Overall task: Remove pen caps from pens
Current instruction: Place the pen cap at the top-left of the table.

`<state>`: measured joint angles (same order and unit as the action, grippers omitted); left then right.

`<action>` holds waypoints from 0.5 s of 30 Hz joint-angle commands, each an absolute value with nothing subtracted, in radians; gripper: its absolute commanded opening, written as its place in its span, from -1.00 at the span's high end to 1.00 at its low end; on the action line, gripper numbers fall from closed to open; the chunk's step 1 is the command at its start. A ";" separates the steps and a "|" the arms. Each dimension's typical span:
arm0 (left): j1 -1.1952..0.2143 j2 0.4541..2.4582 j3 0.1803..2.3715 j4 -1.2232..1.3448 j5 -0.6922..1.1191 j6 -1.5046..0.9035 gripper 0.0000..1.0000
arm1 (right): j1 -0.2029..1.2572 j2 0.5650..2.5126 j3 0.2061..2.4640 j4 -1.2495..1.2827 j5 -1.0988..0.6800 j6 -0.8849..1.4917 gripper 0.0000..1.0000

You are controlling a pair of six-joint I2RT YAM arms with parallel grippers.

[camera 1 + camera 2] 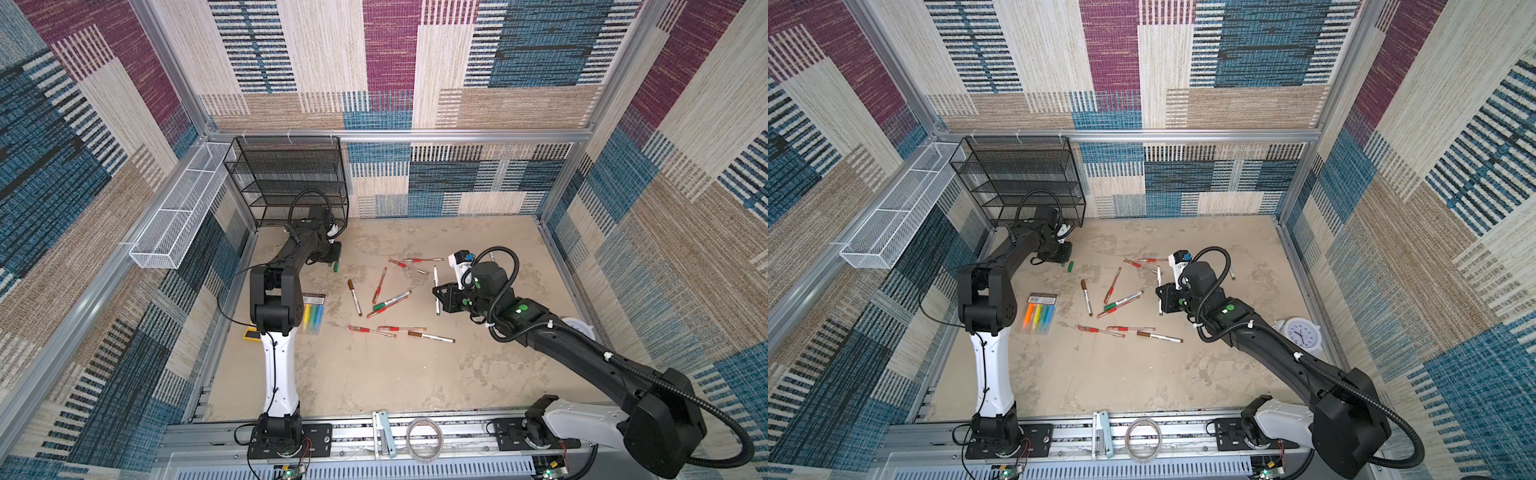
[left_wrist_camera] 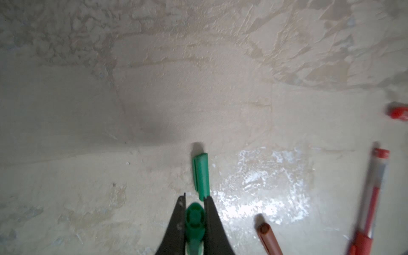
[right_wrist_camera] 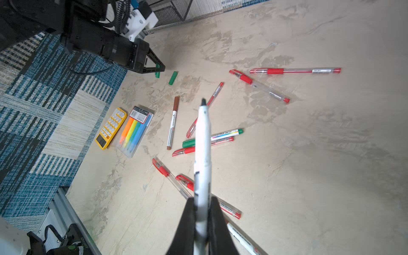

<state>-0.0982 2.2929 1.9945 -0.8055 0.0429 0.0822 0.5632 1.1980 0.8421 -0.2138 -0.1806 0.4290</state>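
Near the black rack, my left gripper [image 2: 196,198] [image 1: 332,258] is shut on a green pen cap [image 2: 194,217] [image 3: 157,74], low over the table. A second green pen cap [image 2: 200,174] [image 1: 336,266] [image 1: 1071,266] lies loose just beyond its fingertips. Above the middle of the table, my right gripper [image 3: 202,203] [image 1: 439,297] is shut on a white-barrelled pen [image 3: 203,143] [image 1: 1159,291] whose dark tip is bare. Several capped pens lie scattered on the table: a brown-capped one [image 1: 355,297], a green-capped one [image 1: 392,300], and clear red-capped ones [image 3: 295,70].
A highlighter pack [image 1: 312,313] and a yellow calculator [image 3: 111,128] lie by the left arm. The black mesh rack [image 1: 286,178] and a white wire basket [image 1: 178,212] stand at the back left. A white clock [image 1: 1300,334] sits at the right wall. A tape roll [image 1: 424,438] rests on the front rail.
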 commanded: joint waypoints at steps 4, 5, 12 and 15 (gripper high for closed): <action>-0.103 2.383 2.074 -0.863 -0.071 0.155 1.00 | 0.540 1.166 0.836 -0.243 -0.165 0.404 1.00; -0.103 2.401 2.095 -0.873 -0.076 0.153 1.00 | 0.538 1.167 0.836 -0.243 -0.165 0.400 1.00; -0.101 2.456 2.137 -0.874 -0.110 0.147 0.99 | 0.531 1.174 0.851 -0.252 -0.172 0.398 1.00; -0.104 2.479 2.157 -0.883 -0.124 0.144 0.83 | 0.526 1.175 0.853 -0.262 -0.163 0.397 1.00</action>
<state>-0.1028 2.4596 2.1498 -0.8543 -0.0982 0.1303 0.5293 1.1740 0.8440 -0.2604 -0.1730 0.4030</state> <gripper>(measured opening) 0.132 0.114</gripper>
